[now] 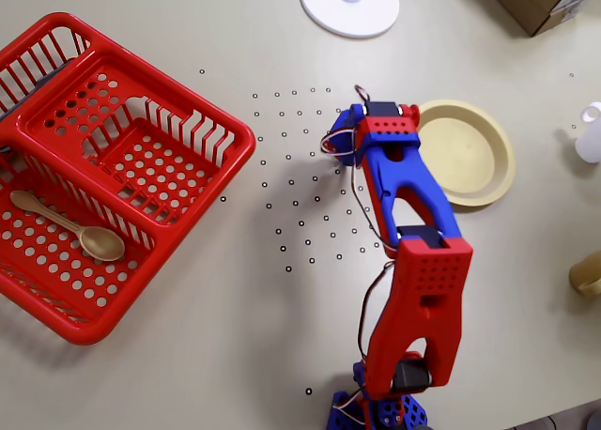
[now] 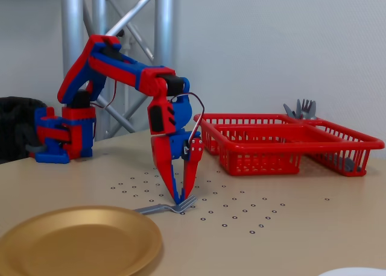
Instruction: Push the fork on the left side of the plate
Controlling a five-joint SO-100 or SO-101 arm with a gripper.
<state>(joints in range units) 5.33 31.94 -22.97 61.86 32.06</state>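
Fixed view: the gripper points straight down at the table, its two red fingers drawn together to a narrow point with almost no gap between them, so it reads as closed. The tips sit right at the fork, touching or nearly touching its tined end; whether they pinch it or only press against it cannot be told from here. The fork lies flat on the table, tines toward the right of this view and handle running left toward the plate, with the handle's end just beside the plate's far rim.

In the overhead view the arm covers the gripper and the fork entirely (only the blue and red wrist block shows), and that block stands just beside the left rim of the plate, over the field of small printed dots.

No brand, label or readable writing shows on anything in either view.

The red basket stands well apart, at the left of the overhead view, with a wooden spoon in one compartment. A white disc lies near the top edge.
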